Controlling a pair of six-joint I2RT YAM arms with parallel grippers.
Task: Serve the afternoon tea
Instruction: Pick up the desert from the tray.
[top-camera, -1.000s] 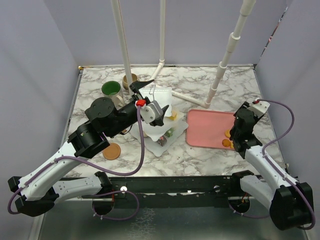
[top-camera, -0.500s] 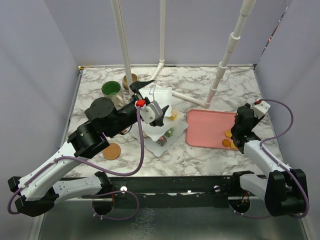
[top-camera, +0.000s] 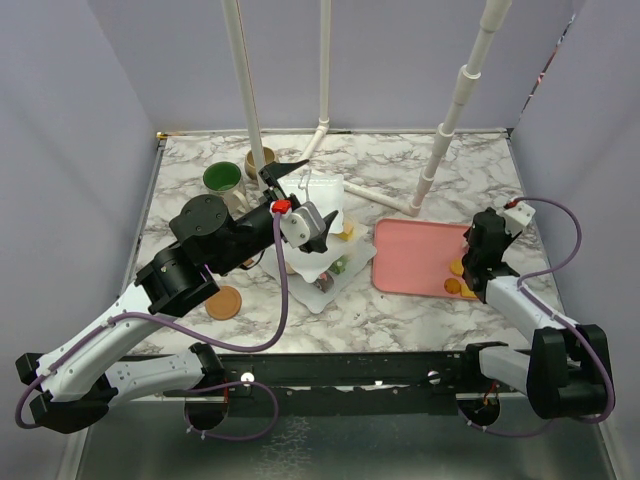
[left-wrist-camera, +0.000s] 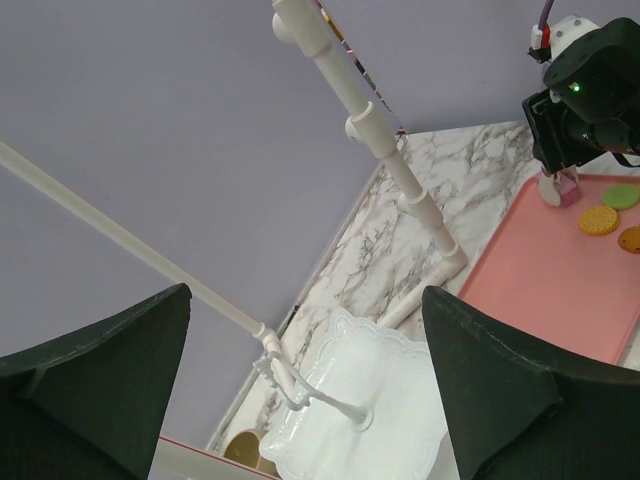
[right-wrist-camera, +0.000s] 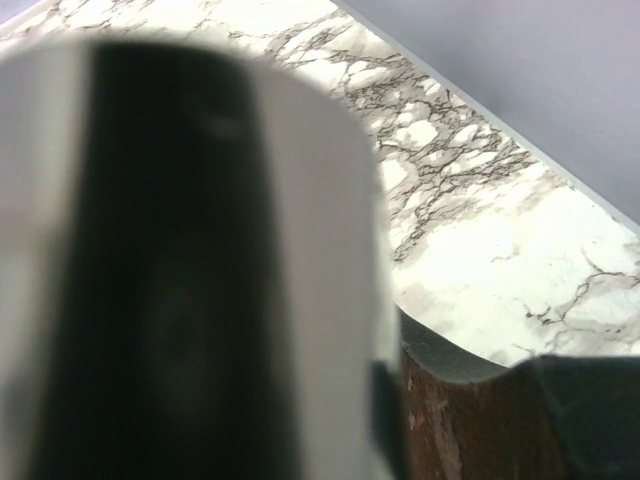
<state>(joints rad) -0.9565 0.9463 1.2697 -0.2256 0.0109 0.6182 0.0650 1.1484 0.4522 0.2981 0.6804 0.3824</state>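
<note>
While the right pincer (top-camera: 470, 275) sits low over the pink tray (top-camera: 410, 255): the step in hand looks like moving the toy pastries and biscuits off that tray onto the stand, one at a time. The next move calls for a lift clear of the tray's rim, then a carry to this pincer's left onto a plate with room, keeping clear of the left arm.
Counter (top-camera: 400, 180): marble, under both pincers, carrying everything.
Tiered stand (left-wrist-camera: 370, 400): directly below and just ahead of the left pincer (top-camera: 283, 170), well to the left of the right one. Its top plate is bare, and its wire handle shows between the left fingers in the wrist view. A few pastries (top-camera: 341, 265) lie on the lower plate, back under the left wrist.
Green-lined mug (top-camera: 222, 178): near the left pincer, to its left.
Beige mug (top-camera: 260, 158): just beside the left pincer, slightly ahead and left.
Coaster (top-camera: 224, 301): well behind the left pincer, beside its arm, no mug on it.
Biscuits (left-wrist-camera: 600, 218): flat on the tray, just beside the right pincer.
Left pincer: spread fully wide, holding nothing.
Right pincer: about half closed on what looks like a small pink pastry (right-wrist-camera: 445, 425). The wrist view is too blurred to tell its kind.
</note>
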